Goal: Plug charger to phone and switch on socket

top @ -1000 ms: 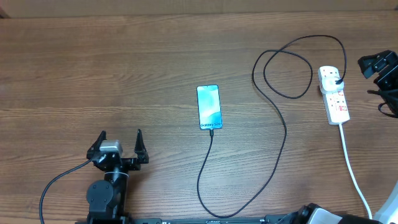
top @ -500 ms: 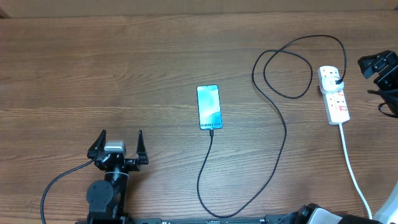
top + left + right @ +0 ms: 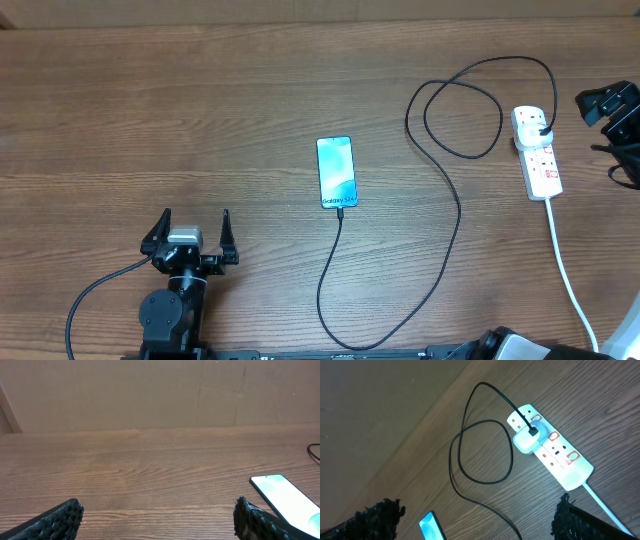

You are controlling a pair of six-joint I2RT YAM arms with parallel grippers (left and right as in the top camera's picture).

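wood table (image 3: pixel 150 100) | phone (image 3: pixel 336 172) long axis near-far, Galaxy end nearside

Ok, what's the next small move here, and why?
Probably ease the open right gripper toward the white multi-outlet power strip, aiming at the red-marked switch beside its occupied outlet. The thin black charger cable already seems to meet the lower end of the blue-screened smartphone, and its plug head sits in the strip, so only the switching looks left.

Phone (image 3: pixel 287 496) clipped by the left wrist view's right edge; socket (image 3: pixel 545 170) too small overhead to tell whether it's switched on.
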